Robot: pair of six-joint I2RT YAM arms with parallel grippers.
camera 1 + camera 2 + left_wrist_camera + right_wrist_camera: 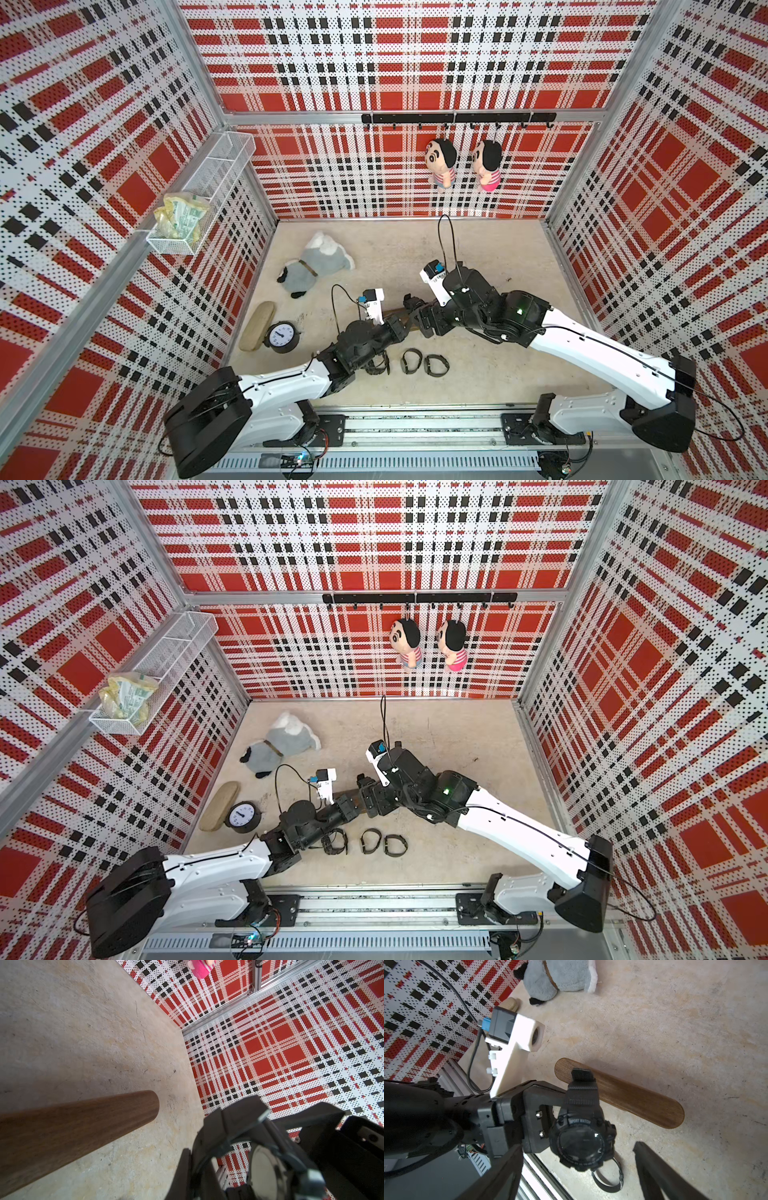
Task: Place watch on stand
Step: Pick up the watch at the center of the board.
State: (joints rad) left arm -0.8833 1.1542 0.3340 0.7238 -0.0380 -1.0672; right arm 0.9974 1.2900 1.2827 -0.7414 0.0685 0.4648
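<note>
At mid-table, under both grippers: stand [633, 1097], a brown round-ended bar lying roughly left to right, mostly hidden in both top views, plain from the right wrist. Clamped in the left gripper [560, 1098]: strap of a black watch [581, 1140], dial turned toward the right arm, SPORT WATCH legible above the glass. Held in the air on the near side of the bar, not yet on it. Strap end overlapping the bar from the right wrist, contact impossible to judge there. From the left wrist: metal case back, buckled strap loop, and the bar's round right end clear of the loop, with bare table [104, 1022] between.

Just right of the watch: right gripper [411, 316], spread wide, holding nothing. Seen from the right wrist, fingers [654, 1172] on either side of the watch, apart from it.

Nearer the front edge: three spare watches [411, 360] in a row, loops closed, leftmost partly hidden by the left arm.

Along the left edge: beige board [257, 326], with a round black clock [281, 336] just beside its near end. Farther back on the left: grey plush dog [316, 266] on its side.

On the far wall: two dolls [441, 162] hanging from a black hook rail [457, 118]. On the left wall: white wire basket [216, 166], with a crumpled packet [180, 216] in its near compartment.
</note>
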